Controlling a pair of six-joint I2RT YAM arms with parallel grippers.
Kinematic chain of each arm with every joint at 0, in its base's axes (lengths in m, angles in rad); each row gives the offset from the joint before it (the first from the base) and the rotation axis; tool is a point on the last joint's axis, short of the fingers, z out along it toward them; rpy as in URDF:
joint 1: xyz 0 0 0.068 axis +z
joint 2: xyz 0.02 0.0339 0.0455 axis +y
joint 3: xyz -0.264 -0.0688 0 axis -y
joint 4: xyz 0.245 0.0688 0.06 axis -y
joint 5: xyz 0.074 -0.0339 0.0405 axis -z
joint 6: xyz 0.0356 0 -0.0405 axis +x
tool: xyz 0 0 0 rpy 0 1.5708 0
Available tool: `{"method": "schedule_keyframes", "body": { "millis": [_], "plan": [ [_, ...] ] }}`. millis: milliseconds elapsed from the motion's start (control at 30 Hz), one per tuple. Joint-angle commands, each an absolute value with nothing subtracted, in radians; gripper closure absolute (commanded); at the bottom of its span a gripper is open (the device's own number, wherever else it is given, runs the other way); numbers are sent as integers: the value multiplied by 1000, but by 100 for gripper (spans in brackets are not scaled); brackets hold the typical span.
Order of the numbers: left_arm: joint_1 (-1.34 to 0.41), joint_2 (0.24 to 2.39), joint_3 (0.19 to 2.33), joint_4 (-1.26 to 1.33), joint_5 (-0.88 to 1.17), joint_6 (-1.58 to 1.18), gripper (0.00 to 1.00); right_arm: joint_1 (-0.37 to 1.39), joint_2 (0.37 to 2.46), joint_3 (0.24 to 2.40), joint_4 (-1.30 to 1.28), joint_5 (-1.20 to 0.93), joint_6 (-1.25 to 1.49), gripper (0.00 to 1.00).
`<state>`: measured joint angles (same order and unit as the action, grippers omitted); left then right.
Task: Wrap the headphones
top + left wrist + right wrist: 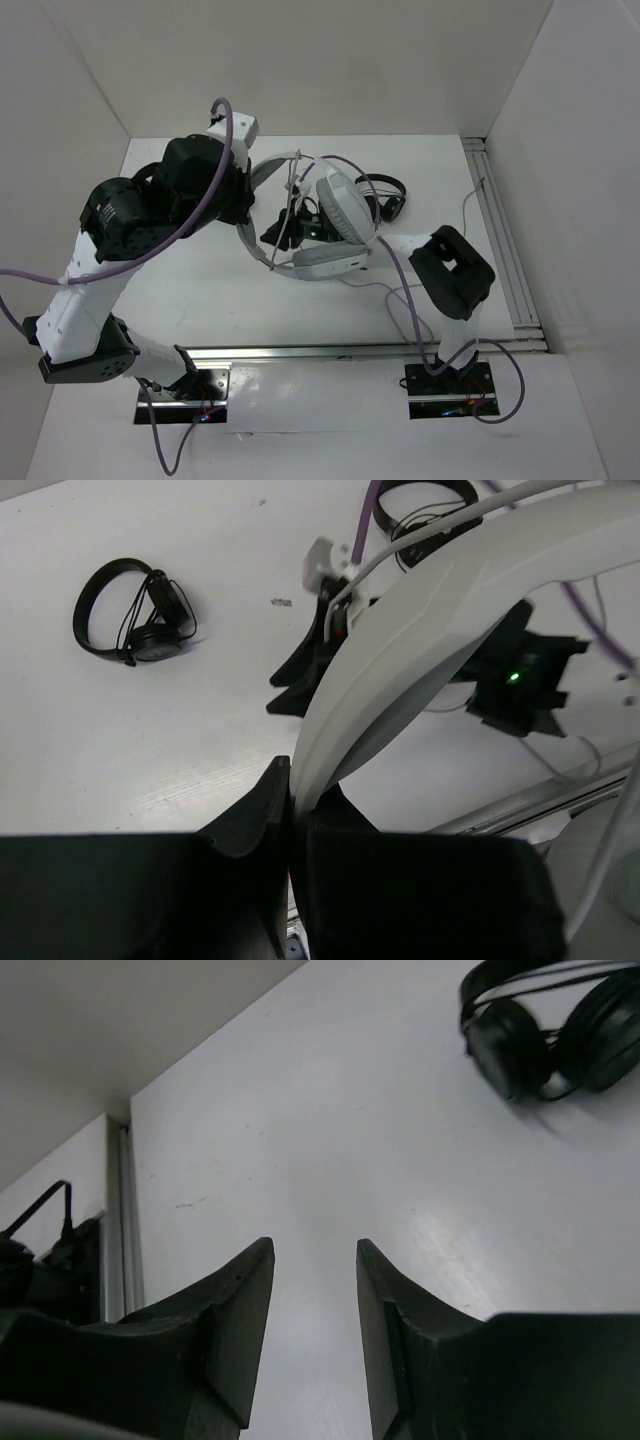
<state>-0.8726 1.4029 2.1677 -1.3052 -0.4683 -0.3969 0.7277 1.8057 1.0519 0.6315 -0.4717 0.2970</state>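
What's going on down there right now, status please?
Left gripper shut on the headphones, at the band. Right gripper open, empty. Black headphones on the table beyond it, not touching.

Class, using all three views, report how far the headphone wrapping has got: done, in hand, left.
Done: the left gripper is shut on the band of the white headphones. In hand: the right gripper is open and empty above the table. Left: a stretch of thin grey cable lies loose on the table, so the wrapping looks unfinished.
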Motion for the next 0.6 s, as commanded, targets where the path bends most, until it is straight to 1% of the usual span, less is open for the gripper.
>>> {"method": "schedule_keyframes", "body": {
  "millis": [0,100,167,267,300,333,400,433,467,500,567],
  "plan": [
    [-877,1390,2282,-1278,-502,-506,100,773,1874,1063,922,-561,446,53],
    [-877,1399,2318,-1256,-560,-557,100,785,1963,1075,1008,-583,494,53],
    [-864,1378,2318,-1233,-659,-615,100,810,1991,1059,1040,-583,505,54],
    [-801,1356,2257,-1146,-718,-635,100,836,1991,993,1089,-572,505,64],
    [-735,1345,2256,-1126,-718,-635,100,836,1991,935,1130,-559,505,72],
    [-698,1362,2256,-1109,-698,-635,100,848,1973,905,1140,-545,505,89],
    [-625,1400,2273,-1109,-634,-635,100,870,1927,808,1178,-525,505,98],
    [-551,1422,2282,-1109,-609,-635,100,870,1908,780,1178,-516,494,100],
    [-516,1457,2266,-1097,-582,-635,100,894,1866,752,1178,-515,479,100],
    [-447,1476,2266,-1086,-543,-635,100,906,1841,695,1169,-550,468,100],
    [-385,1523,2246,-1074,-503,-635,100,966,1743,641,1138,-551,413,100]
  ]
}}
